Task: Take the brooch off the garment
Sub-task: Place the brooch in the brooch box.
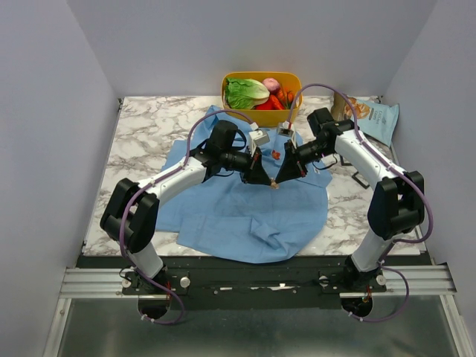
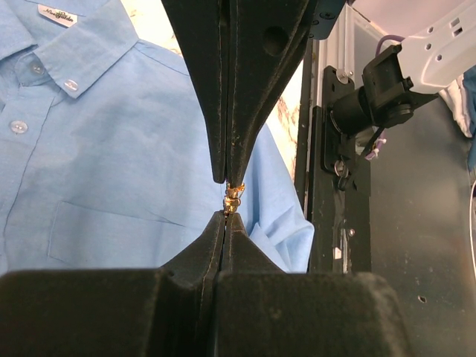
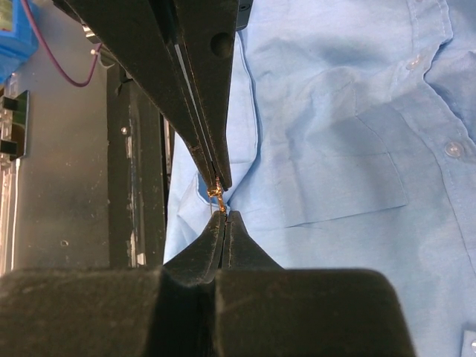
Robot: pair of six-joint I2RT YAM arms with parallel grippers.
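The garment [image 1: 245, 208], a light-blue button-up shirt, lies spread on the marble table; its chest pocket [image 3: 349, 171] and collar buttons show in both wrist views. The brooch [image 2: 232, 199], a tiny gold-tan piece, hangs well above the cloth at the middle of the table [image 1: 274, 183]. My left gripper [image 2: 225, 216] and my right gripper [image 3: 224, 215] meet tip to tip there. Each is shut on one end of the brooch [image 3: 217, 197]. In the top view the left gripper [image 1: 266, 180] comes from the left and the right gripper [image 1: 280, 180] from the right.
A brighter red-orange flower ornament [image 1: 276, 155] sits on the shirt just behind the grippers. A yellow basket [image 1: 232, 77] of vegetables stands at the back centre. A snack bag [image 1: 375, 119] lies at the back right. The black frame rail [image 1: 253, 271] runs along the near edge.
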